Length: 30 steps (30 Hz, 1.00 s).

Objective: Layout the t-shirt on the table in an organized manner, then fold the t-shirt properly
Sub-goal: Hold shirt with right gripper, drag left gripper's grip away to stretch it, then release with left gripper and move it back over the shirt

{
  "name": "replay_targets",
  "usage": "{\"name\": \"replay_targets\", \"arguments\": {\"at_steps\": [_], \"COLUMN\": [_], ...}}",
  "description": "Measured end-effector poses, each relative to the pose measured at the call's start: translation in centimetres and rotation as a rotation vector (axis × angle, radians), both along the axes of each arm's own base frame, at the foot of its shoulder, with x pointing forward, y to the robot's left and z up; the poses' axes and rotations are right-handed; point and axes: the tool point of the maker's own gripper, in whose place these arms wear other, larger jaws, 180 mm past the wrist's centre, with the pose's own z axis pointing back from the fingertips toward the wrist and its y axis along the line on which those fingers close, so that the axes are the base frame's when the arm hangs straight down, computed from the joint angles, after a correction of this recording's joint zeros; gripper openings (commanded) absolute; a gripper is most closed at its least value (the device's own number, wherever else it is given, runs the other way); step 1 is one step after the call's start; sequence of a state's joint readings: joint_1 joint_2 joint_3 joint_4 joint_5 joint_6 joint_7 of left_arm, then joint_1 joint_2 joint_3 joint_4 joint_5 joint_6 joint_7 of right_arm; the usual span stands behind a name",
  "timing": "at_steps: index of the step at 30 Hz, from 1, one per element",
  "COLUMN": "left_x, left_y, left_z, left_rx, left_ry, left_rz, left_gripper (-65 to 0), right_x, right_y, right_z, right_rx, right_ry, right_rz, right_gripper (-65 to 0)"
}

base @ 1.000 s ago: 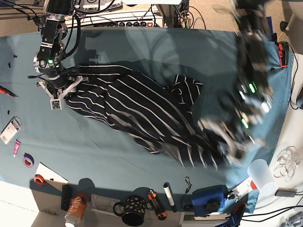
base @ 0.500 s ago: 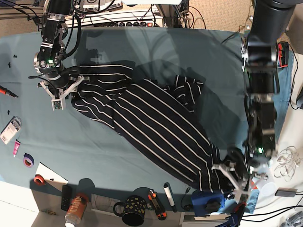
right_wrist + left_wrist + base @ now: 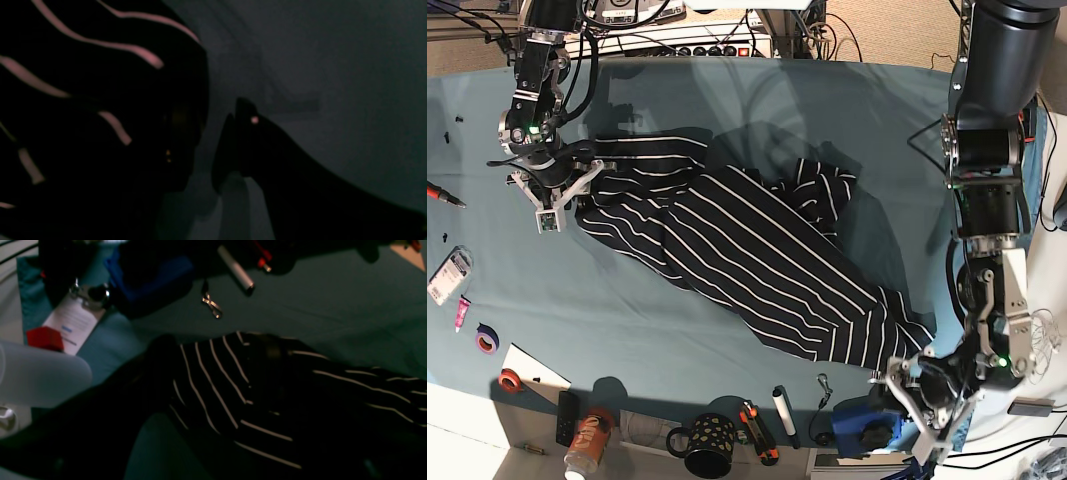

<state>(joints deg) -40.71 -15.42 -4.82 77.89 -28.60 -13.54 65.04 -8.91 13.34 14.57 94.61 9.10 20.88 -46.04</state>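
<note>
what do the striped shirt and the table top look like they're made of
The t-shirt looks like soft, matte knit fabric, dark with thin white stripes: it bunches and drapes in loose folds. The table seems covered in smooth teal cloth, going by faint creases and its dull, unreflective surface; what lies beneath is hidden.

Both wrist views dim, t-shirt (image 3: 253, 396) cut off by the frame edges.
</note>
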Motion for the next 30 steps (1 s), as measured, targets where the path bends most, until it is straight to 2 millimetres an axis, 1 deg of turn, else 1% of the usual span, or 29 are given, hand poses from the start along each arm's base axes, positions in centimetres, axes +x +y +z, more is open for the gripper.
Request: {"name": "replay_targets", "arguments": {"at_steps": [1, 4, 8, 12, 15, 17, 19, 22, 23, 26, 28, 30], "left_x": [-0.2, -1.2, -3.6, -6.7, -9.4, -11.3, -13.1, -15.3, -16.0, -18.0, -19.2, -19.8], "left_y": [-0.1, -0.8, -1.8, -2.2, -2.5, -2.1, -1.0, 0.3, 0.2, -1.1, -2.9, -5.2], "left_z": [-0.2, -1.5, -4.2, -6.3, -7.0, -7.5, -8.1, -8.3, -8.3, -9.1, -9.6, -9.5], "left_rx": [-0.003, -0.019, -0.040, -0.020, -0.014, -0.025, -0.047, -0.140, -0.192, -0.336, -0.419, -0.505], "left_ry": [0.015, 0.056, 0.120, 0.128, 0.099, 0.085, 0.083, 0.061, 0.061, 0.083, 0.106, 0.114], "left_rz": [-0.008, -0.045, -0.090, -0.106, -0.119, -0.089, -0.016, 0.111, 0.139, 0.172, 0.151, 0.119], "left_gripper": [-30.0, -30.0, -30.0, -30.0, -30.0, -30.0, -30.0, -30.0, -30.0, -30.0, -30.0, -30.0], "right_x": [0.0, 0.0, 0.1, 0.2, 0.2, 0.2, 0.2, 0.2, 0.2, 0.2, 0.2, 0.2], "right_y": [0.0, 0.0, -0.3, -0.3, -0.3, -0.4, -0.4, -0.4, -0.4, -0.3, -0.4, -0.3], "right_z": [0.0, 0.0, 0.1, 0.2, 0.2, 0.2, 0.2, 0.2, 0.2, 0.2, 0.2, 0.2], "right_rx": [0.000, 0.000, -0.027, -0.036, -0.037, -0.039, -0.039, -0.039, -0.039, -0.039, -0.039, -0.039], "right_ry": [0.000, 0.000, -0.010, -0.017, -0.019, -0.018, -0.018, -0.018, -0.018, -0.018, -0.018, -0.019], "right_rz": [0.000, 0.000, 0.006, 0.009, 0.009, 0.010, 0.010, 0.009, 0.009, 0.009, 0.009, 0.009], "right_gripper": [-44.4, -44.4, -44.4, -44.4, -44.4, -44.4, -44.4, -44.4, -44.4, -44.4, -44.4, -44.4]}}
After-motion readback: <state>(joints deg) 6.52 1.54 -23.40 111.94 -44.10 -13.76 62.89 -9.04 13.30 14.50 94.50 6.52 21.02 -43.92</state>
